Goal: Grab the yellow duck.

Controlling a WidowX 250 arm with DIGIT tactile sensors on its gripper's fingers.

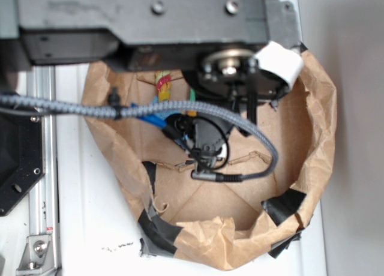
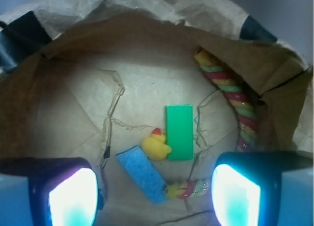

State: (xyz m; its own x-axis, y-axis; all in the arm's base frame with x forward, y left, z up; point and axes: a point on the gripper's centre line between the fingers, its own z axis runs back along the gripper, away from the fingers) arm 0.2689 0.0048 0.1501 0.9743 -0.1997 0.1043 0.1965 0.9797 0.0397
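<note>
In the wrist view the yellow duck (image 2: 155, 146) lies on the bottom of a brown paper bag (image 2: 98, 83), touching the left side of a green block (image 2: 179, 132) and just above a blue sponge (image 2: 144, 174). My gripper (image 2: 154, 199) hangs above them, open, its two glowing pads (image 2: 73, 199) far apart with nothing between. The duck sits just ahead of the gap, near its middle. In the exterior view the arm covers the duck.
A yellow-red-green twisted rope (image 2: 235, 100) curves down the bag's right side, and its end (image 2: 184, 190) lies beside the sponge. The bag's crumpled walls (image 1: 312, 138), patched with black tape (image 1: 282, 205), ring the space. A grey cable (image 1: 72, 108) crosses above.
</note>
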